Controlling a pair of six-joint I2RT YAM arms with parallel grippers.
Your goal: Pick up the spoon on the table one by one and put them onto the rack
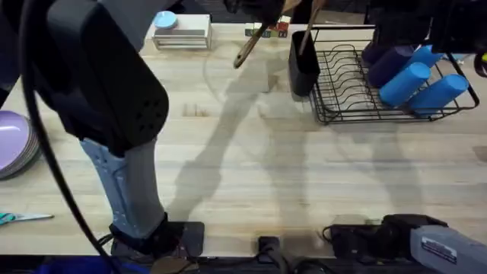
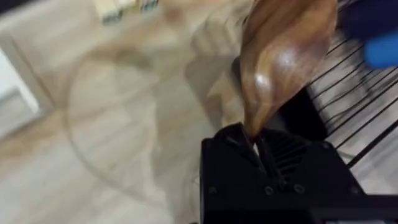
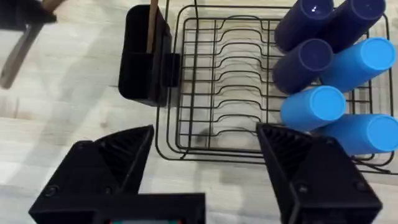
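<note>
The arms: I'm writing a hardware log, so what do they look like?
Left arm: bulky black housing, pale grey link, black cable looping beside it. Right arm: grey link with a label, black joint. Right gripper: black angular fingers with ribbed inner faces.

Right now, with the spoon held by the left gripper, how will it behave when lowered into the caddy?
The spoon looks like solid wood, so probably stiff. Its handle may slip in the left gripper. In the tall caddy it will likely lean, like the handle already there.

Your left gripper [image 2: 256, 144] is clamped on the spoon [image 2: 283, 59], its bowl above the rack [image 2: 364, 102] wires and table [image 2: 112, 124].
</note>
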